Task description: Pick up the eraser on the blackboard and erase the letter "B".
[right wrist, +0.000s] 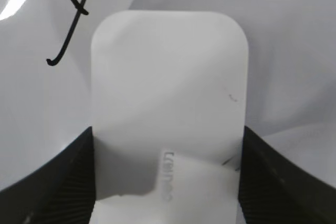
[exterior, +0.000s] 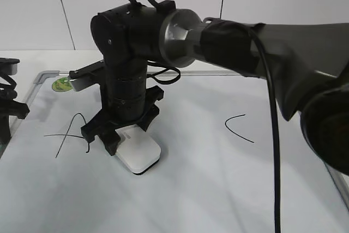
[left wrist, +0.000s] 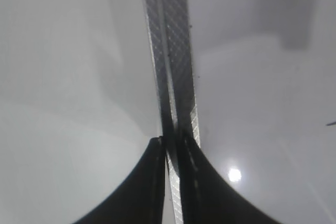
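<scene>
The white eraser (exterior: 140, 152) lies flat on the blackboard (exterior: 218, 189), a white board with a grey frame. My right gripper (exterior: 122, 132) reaches across from the right and is shut on the eraser, one finger on each long side. In the right wrist view the eraser (right wrist: 168, 77) fills the space between the fingers (right wrist: 168, 137), grey lettering up. The letter "A" (exterior: 70, 133) is just left of it, and also shows in the right wrist view (right wrist: 73, 9). The letter "C" (exterior: 238, 128) is to the right. The letter "B" does not show; the spot between A and C is covered by eraser and gripper.
A round green sticker (exterior: 61, 84) sits in the board's far left corner by the frame (exterior: 46, 73). My left arm (exterior: 10, 107) stays off the board's left edge; its gripper (left wrist: 170, 141) is shut, over a ridged metal strip (left wrist: 173, 51).
</scene>
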Robot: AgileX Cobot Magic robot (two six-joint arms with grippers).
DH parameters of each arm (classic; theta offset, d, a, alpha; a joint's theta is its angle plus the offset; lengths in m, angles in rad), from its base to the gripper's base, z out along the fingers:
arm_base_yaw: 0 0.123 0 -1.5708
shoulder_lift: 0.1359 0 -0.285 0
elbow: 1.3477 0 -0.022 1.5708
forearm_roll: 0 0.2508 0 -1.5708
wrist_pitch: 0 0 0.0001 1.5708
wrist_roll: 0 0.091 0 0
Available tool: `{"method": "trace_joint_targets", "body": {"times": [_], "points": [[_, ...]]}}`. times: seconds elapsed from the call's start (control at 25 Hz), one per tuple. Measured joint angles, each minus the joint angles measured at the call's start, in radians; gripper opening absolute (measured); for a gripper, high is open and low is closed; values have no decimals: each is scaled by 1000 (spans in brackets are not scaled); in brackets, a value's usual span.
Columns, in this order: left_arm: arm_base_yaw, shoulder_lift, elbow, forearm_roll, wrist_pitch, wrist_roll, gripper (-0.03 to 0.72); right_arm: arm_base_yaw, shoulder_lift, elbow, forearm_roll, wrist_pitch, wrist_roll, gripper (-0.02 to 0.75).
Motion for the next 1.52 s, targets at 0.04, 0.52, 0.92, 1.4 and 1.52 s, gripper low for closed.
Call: {"method": "trace_joint_targets", "body": {"times": [0.04,0.52,0.92,1.4,1.52], "points": [[0,0,0,0,0,0,38,2,0,0,-10,0,0,545],[0,0,0,0,-2,0,38,-138,0,-2,-26,-2,23,545],[0,0,0,0,-6,0,38,-273,0,-5,-45,-2,45,545],[0,0,0,0,-6,0,38,-283,14,-101,6,27,47,545],[0,0,0,0,-6,0,38,-283,-33,-96,6,27,47,545]]}}
